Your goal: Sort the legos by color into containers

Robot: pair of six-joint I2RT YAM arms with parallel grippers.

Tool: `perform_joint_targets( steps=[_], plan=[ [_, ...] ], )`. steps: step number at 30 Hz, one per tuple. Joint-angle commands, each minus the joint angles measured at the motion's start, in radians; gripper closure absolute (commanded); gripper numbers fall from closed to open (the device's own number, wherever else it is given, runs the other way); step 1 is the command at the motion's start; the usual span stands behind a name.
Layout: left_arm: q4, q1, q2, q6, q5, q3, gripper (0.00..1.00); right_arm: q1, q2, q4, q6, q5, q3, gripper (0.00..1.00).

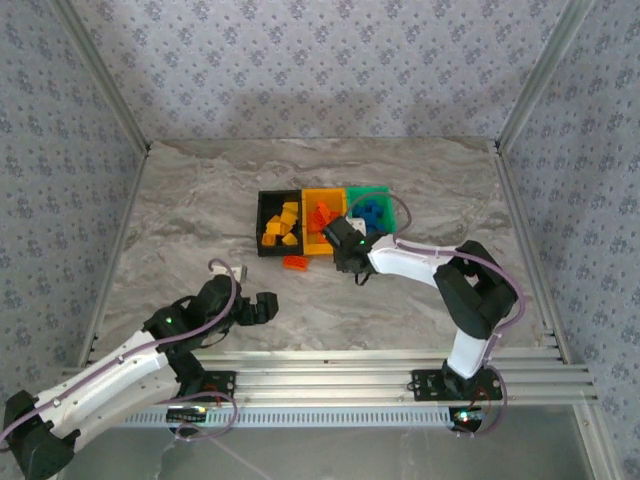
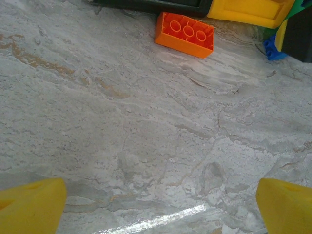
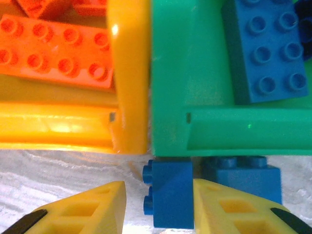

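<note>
A small blue plastic brick (image 3: 170, 195) lies on its side on the grey marbled tabletop (image 2: 146, 126). It sits just near of the green plastic bin (image 3: 195, 73), with a second blue brick (image 3: 241, 178) to its right. The right gripper (image 3: 158, 187) reaches down, its yellow fingers straddling the brick: one touches it, the other stands slightly apart, so it is not clamped. The left gripper (image 2: 156, 195) hangs wide apart and empty, nearer and to the left, facing an orange brick (image 2: 185, 34).
</note>
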Motion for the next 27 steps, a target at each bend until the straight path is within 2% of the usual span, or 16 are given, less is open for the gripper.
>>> perform_joint_targets(
  steps=[1,16,27],
  plan=[
    [-0.006,0.007,-0.012,-0.008,0.005,-0.003,0.00,0.027,0.015,-0.028,-0.001,0.027,0.031,0.58],
    [0.003,0.008,-0.010,-0.013,0.010,-0.011,0.00,-0.017,0.125,-0.042,0.038,0.015,0.080,0.50],
    [0.001,0.009,-0.010,-0.017,0.015,-0.014,0.00,-0.008,0.065,-0.002,0.011,0.019,0.046,0.75]
  ],
)
